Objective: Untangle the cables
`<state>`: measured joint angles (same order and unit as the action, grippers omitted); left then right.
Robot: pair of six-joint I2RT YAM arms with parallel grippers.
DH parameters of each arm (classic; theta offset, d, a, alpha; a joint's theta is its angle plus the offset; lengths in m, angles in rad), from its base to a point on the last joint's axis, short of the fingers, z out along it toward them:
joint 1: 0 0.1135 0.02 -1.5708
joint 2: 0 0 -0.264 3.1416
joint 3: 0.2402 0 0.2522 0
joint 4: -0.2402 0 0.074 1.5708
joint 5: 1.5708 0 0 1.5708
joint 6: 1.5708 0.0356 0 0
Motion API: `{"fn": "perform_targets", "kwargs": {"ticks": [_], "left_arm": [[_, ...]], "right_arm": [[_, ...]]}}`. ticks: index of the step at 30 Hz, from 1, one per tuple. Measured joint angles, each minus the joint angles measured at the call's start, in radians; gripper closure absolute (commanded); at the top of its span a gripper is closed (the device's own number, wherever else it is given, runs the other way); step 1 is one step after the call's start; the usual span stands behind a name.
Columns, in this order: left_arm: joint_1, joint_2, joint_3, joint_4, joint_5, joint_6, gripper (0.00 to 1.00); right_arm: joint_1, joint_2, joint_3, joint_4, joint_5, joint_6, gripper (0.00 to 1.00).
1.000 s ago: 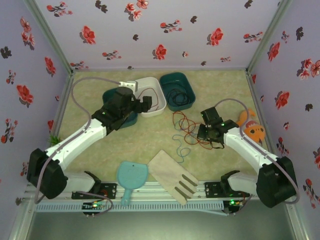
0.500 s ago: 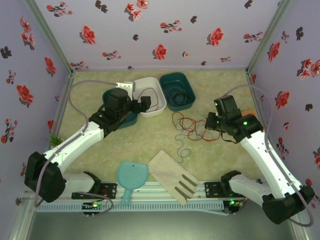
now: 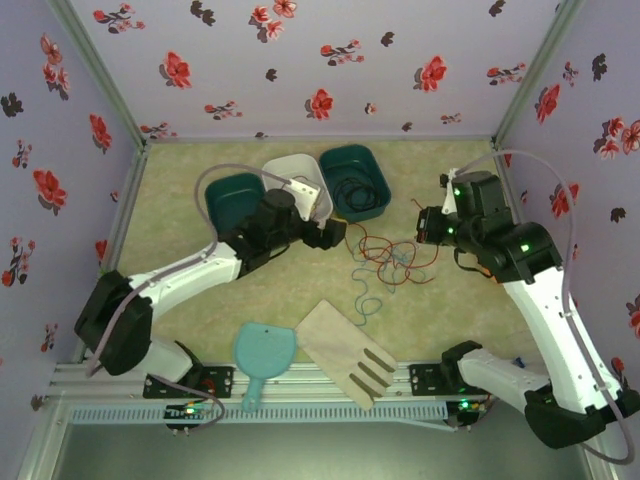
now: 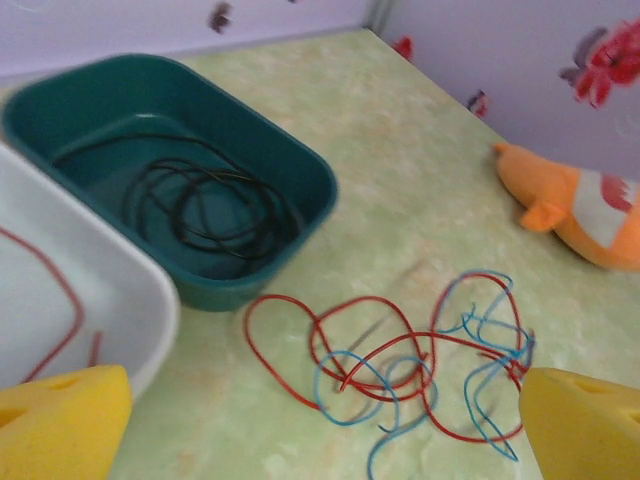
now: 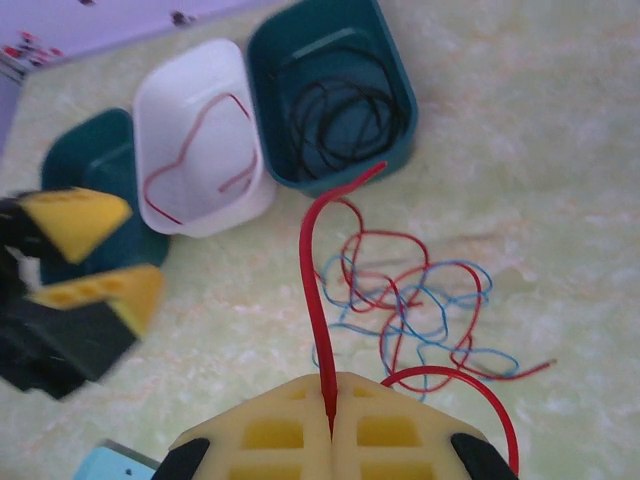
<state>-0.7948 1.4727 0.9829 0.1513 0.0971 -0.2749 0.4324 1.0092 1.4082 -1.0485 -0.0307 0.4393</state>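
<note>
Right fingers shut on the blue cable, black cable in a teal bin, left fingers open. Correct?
No: the right fingers are shut on the red cable, not the blue cable, per the right wrist view. The black cable in the teal bin and open left fingers are right.

The white tub [image 4: 60, 290] runs off the left wrist view's left edge, the orange toy [image 4: 580, 205] off its right (part of it lost). The red cable [image 5: 325, 370] disappears between the closed pads of the right end effector [image 5: 331, 400].

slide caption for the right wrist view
Right tool pinching the red cable above a red-and-blue tangle; black cable coiled in a teal bin.
</note>
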Motion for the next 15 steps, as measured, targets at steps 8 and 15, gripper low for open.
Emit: {"fn": "perform_targets", "kwargs": {"ticks": [8, 15], "left_arm": [[-0.050, 0.066, 0.024, 0.076, 0.065, 0.042, 0.00], [-0.065, 0.066, 0.024, 0.138, 0.090, 0.050, 0.00]], "right_arm": [[0.000, 0.014, 0.151, -0.004, -0.019, -0.039, 1.00], [0.000, 0.058, 0.323, -0.009, -0.017, -0.074, 1.00]]}}
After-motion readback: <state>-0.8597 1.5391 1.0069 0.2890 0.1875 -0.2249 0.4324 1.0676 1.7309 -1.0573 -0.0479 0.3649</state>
